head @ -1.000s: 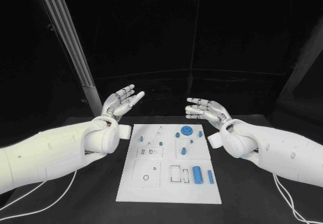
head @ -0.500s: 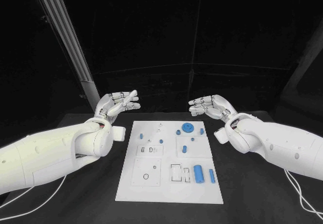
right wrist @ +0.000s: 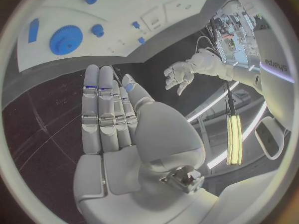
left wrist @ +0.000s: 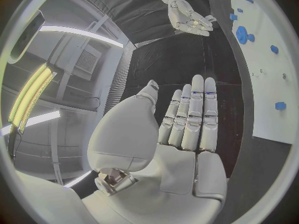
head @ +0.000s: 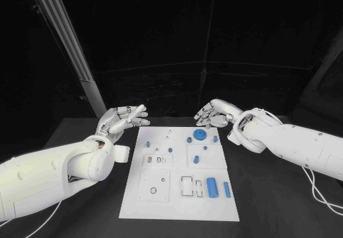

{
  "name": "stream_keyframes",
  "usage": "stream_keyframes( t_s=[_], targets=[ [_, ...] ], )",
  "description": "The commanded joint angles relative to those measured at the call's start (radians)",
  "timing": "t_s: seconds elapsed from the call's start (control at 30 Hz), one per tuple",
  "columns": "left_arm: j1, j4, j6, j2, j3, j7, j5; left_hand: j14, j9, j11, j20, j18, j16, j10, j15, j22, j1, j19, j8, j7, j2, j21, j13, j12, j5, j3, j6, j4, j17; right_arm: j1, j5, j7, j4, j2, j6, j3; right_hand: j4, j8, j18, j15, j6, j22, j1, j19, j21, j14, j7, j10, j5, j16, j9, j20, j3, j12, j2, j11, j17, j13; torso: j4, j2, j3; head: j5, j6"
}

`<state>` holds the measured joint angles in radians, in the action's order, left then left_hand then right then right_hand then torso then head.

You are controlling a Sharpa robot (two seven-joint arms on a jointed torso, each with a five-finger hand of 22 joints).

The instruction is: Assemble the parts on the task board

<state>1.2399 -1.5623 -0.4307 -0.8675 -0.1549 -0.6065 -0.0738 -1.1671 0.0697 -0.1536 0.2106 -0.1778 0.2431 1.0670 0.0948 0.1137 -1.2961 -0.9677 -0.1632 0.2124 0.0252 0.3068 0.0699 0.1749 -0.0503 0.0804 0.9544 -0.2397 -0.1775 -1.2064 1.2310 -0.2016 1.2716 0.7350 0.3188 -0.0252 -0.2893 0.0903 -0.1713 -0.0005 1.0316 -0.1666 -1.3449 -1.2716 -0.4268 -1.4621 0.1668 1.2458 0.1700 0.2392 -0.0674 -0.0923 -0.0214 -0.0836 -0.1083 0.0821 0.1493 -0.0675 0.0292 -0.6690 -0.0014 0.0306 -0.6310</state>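
Hands, left [head: 123, 119] and right [head: 214, 113], empty with fingers apart beyond the board [head: 180, 173]; the right should descend squarely over the blue gear [head: 199, 135].

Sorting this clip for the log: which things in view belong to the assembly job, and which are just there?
Job:
- flat white task board
- blue toothed gear
- large blue cylinder
- slim blue bar
- left hand and right hand, both holding nothing

Just there:
- black table
- silver metal post

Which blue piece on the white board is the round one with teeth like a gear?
The blue gear at the board's far end, near the right robot hand. The other blue pieces are small pegs or plain cylinders.
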Motion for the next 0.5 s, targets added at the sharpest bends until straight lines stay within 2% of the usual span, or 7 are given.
stream_keyframes(
  t_s=[0.03, 0.17, 0.23, 0.3, 0.47, 0.5],
  targets=[
    [0.001, -0.012, 0.051, 0.001, 0.001, -0.002, 0.013, -0.006, -0.002, 0.002, 0.0, -0.007, -0.004, 0.006, 0.003, -0.001, -0.009, -0.008, 0.006, 0.0, -0.004, 0.0, -0.001, -0.004, -0.002, -0.002, 0.007, 0.005, -0.002, -0.007, 0.27, 0.115, 0.0, -0.01, -0.077, -0.001, 0.002, -0.01, -0.01, -0.006, 0.007, -0.015, 0.007, -0.018, -0.028, -0.051, -0.001, 0.008, 0.007, 0.04, 0.001, 0.01, -0.006, 0.015, 0.015, 0.001, 0.023, 0.001, 0.0038, -0.022, -0.0024, 0.005, 0.006],
    [0.001, -0.023, 0.064, 0.003, 0.001, 0.006, 0.013, -0.005, -0.003, 0.0, 0.001, -0.007, -0.009, 0.005, 0.004, -0.004, -0.009, -0.009, 0.01, 0.002, -0.006, -0.003, -0.001, -0.009, -0.002, -0.004, 0.006, 0.006, -0.004, -0.013, 0.351, 0.149, 0.0, -0.025, -0.106, -0.001, 0.002, -0.024, -0.008, -0.009, 0.01, -0.044, 0.026, -0.023, -0.079, -0.047, -0.004, 0.005, 0.021, 0.139, 0.001, 0.019, -0.02, 0.022, 0.024, 0.002, 0.08, 0.002, 0.0072, -0.036, -0.0048, 0.008, 0.009],
    [0.0, -0.025, 0.071, 0.005, 0.001, 0.009, 0.013, -0.005, -0.003, 0.0, 0.001, -0.007, -0.01, 0.005, 0.004, -0.004, -0.009, -0.009, 0.011, 0.003, -0.007, -0.004, -0.001, -0.01, -0.002, -0.004, 0.005, 0.007, -0.004, -0.015, 0.377, 0.16, 0.0, -0.031, -0.117, -0.001, 0.004, -0.026, -0.009, -0.007, 0.006, -0.053, 0.035, -0.026, -0.095, -0.054, -0.002, 0.001, 0.019, 0.19, 0.002, 0.021, -0.022, 0.022, 0.028, -0.003, 0.107, 0.003, 0.0083, -0.04, -0.0046, 0.01, 0.01],
    [0.0, -0.025, 0.078, 0.009, 0.001, 0.011, 0.013, -0.005, -0.003, -0.001, 0.001, -0.007, -0.01, 0.005, 0.005, -0.005, -0.009, -0.009, 0.011, 0.003, -0.007, -0.004, -0.002, -0.01, -0.002, -0.004, 0.005, 0.007, -0.004, -0.016, 0.402, 0.17, -0.002, -0.039, -0.128, -0.001, 0.004, -0.024, -0.007, -0.011, 0.008, -0.075, 0.045, -0.043, -0.134, -0.049, -0.003, 0.001, 0.022, 0.318, 0.001, 0.022, -0.034, 0.02, 0.024, -0.007, 0.177, 0.001, 0.0099, -0.042, -0.0052, 0.012, 0.007],
    [0.0, -0.028, 0.09, 0.011, 0.001, 0.017, 0.013, -0.004, -0.003, -0.001, 0.002, -0.006, -0.012, 0.004, 0.005, -0.006, -0.008, -0.009, 0.013, 0.004, -0.008, -0.006, -0.002, -0.013, -0.002, -0.005, 0.004, 0.007, -0.005, -0.02, 0.437, 0.191, 0.0, -0.051, -0.148, -0.001, 0.005, -0.027, -0.007, -0.009, -0.003, -0.106, 0.067, -0.048, -0.186, -0.044, -0.003, -0.027, 0.018, 0.427, 0.002, 0.022, -0.045, 0.023, 0.036, 0.002, 0.255, 0.003, 0.0148, -0.053, -0.0062, 0.018, 0.013],
    [0.0, -0.029, 0.091, 0.011, 0.001, 0.018, 0.013, -0.004, -0.003, -0.001, 0.002, -0.006, -0.012, 0.004, 0.005, -0.006, -0.008, -0.009, 0.013, 0.004, -0.008, -0.006, -0.002, -0.013, -0.002, -0.005, 0.004, 0.007, -0.005, -0.021, 0.442, 0.194, 0.0, -0.053, -0.152, -0.001, 0.005, -0.027, -0.006, -0.007, -0.007, -0.113, 0.07, -0.049, -0.198, -0.046, -0.001, -0.043, 0.017, 0.473, 0.002, 0.02, -0.047, 0.023, 0.039, 0.005, 0.303, 0.004, 0.0154, -0.054, -0.0061, 0.019, 0.012]
  ],
)
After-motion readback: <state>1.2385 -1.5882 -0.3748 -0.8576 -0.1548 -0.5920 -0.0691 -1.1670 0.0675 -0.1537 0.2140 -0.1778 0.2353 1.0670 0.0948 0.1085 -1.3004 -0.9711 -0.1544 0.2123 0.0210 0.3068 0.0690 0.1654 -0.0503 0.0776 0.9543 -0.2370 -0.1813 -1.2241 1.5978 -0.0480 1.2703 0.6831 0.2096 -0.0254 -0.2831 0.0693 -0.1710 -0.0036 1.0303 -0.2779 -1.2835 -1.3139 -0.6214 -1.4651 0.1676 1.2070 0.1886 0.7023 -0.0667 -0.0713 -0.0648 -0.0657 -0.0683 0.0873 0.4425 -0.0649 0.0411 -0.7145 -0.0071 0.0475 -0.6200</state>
